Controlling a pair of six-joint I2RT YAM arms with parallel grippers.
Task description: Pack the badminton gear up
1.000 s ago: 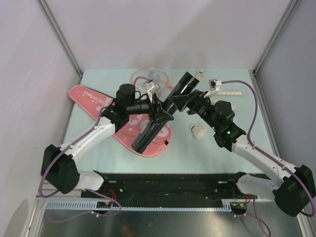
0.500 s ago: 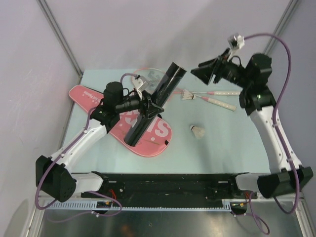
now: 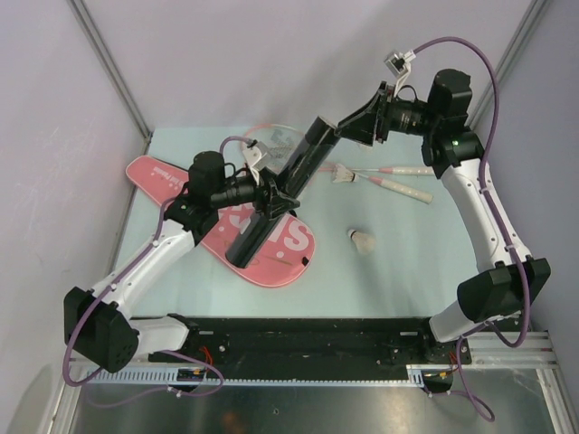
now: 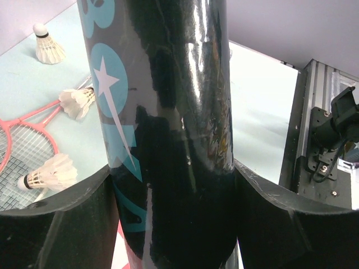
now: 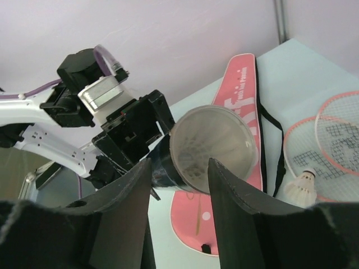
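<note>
My left gripper [image 3: 274,193] [image 4: 171,168] is shut on the dark tube [image 3: 294,172] [image 4: 168,112] and holds it tilted above the pink bag [image 3: 172,185] [image 5: 241,95]. The tube's pale round upper end [image 5: 210,147] faces my right gripper [image 3: 346,124] [image 5: 179,162]. That gripper is partly open at the tube's rim, with the rim between its fingers but not yet gripped. Shuttlecocks lie on the table: one alone [image 3: 363,241], one [image 3: 343,175] by the racket handles [image 3: 407,170]. The left wrist view shows three shuttlecocks [image 4: 48,47] [image 4: 77,101] [image 4: 47,172]. Two pink rackets [image 5: 331,145] [image 4: 22,134] lie behind the tube.
Grey walls with metal corner posts [image 3: 109,63] close in the pale table [image 3: 407,271] on three sides. The black base rail [image 3: 308,339] runs along the near edge. The bag's black strap [image 5: 272,134] trails beside the rackets.
My right arm rose from beside the tube to the upper right, then swung its gripper in to the tube's upper end, its jaws narrowing. My left arm shifted the tube slightly left.
</note>
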